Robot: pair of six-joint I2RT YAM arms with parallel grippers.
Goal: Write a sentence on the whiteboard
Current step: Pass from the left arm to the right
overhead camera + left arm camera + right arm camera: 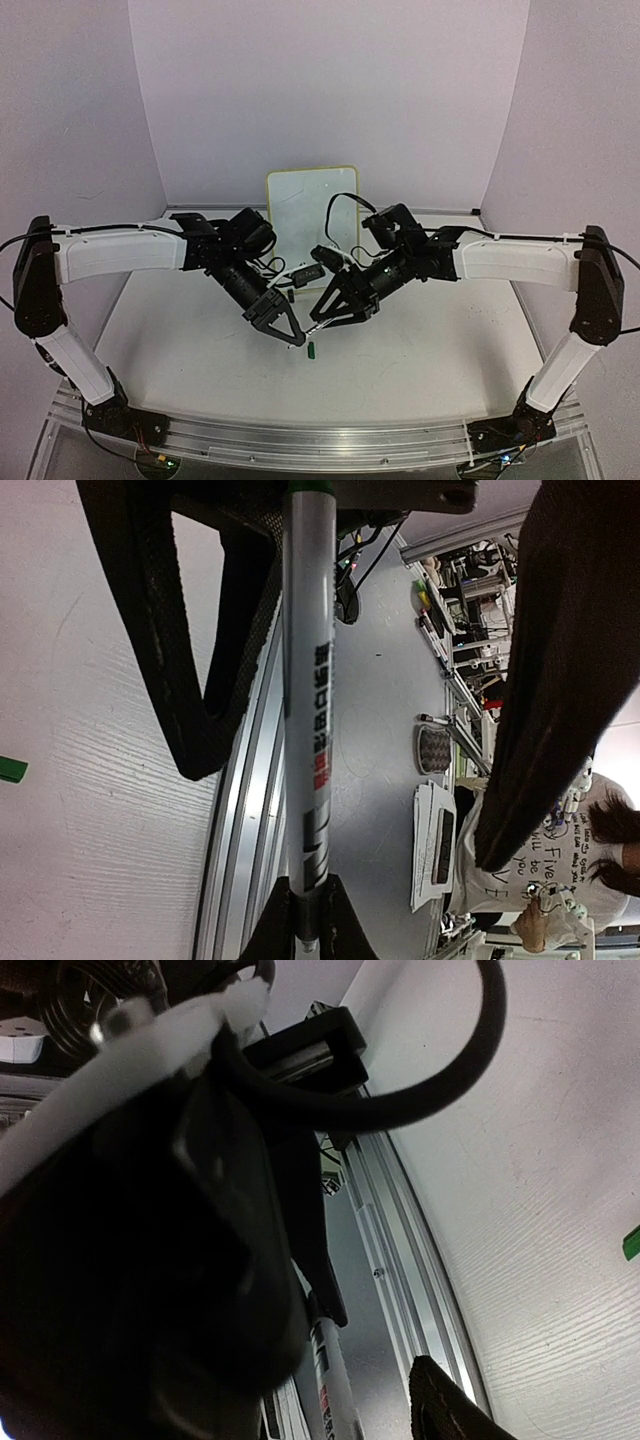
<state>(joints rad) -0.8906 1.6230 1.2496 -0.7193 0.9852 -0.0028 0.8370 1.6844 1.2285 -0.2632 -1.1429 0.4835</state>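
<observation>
From above, the whiteboard (312,205) is standing upright at the middle of the far edge of the bench (200,340). Its face is looking bare from here, with no green writing that I can make out, so I judge the writing itself has not begun. Both arms are reaching in to meet over the middle of the bench. The left end effector (292,335) and the right end effector (322,318) are sitting tip to tip around a thin white pen (312,330). A small green cap (312,350) is lying on the bench just nearside of them, so the pen appears to be uncapped already. In the left wrist view the pen (308,700) is running straight up the frame. The left end effector (305,920) is clamping shut on its near end, and the cap (10,770) is showing at the picture's left edge. Two dark fingers (170,630) of the right end effector are standing apart on either side of the barrel. In the right wrist view the left arm is blocking most of the picture. The pen (338,1385) is peeking out below it, beside one finger (450,1405) with a gap between them, so that end effector is open. What is left, as I judge it, is handing the pen over, carrying it to the board and writing.
</observation>
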